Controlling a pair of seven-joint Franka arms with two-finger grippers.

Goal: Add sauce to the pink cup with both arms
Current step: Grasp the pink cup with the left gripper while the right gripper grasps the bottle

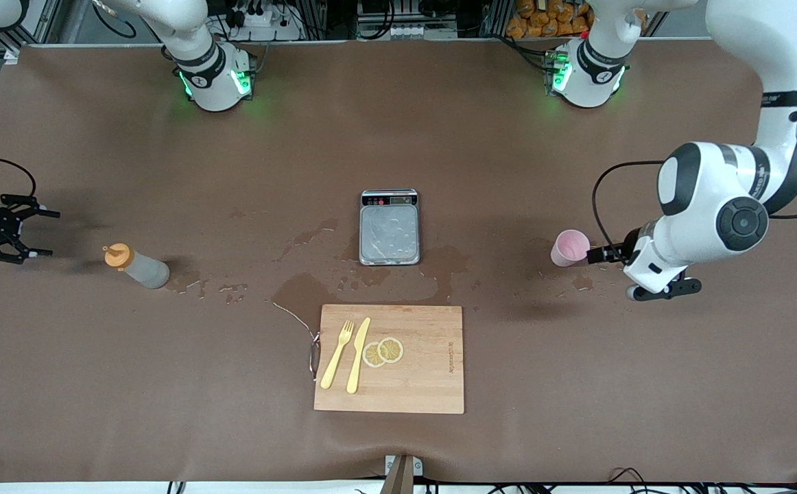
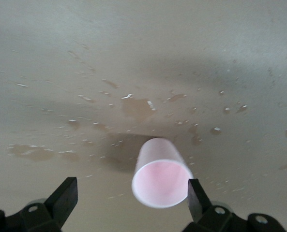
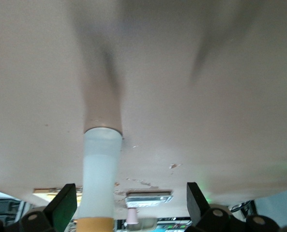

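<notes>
I see the sauce [image 1: 139, 267] standing near the table's right-arm edge, my right gripper [image 1: 28, 233] spread wide and empty beside it. The pink cup [image 1: 569, 248] stands toward the left-arm edge, my left gripper [image 2: 132, 198] wide open above and short of it, not yet clamped.

The greyish sauce bottle [image 1: 139, 267] with its orange cap stands near the right arm's end; the pale-pink cup [image 1: 569, 248] stands near mine.
</notes>
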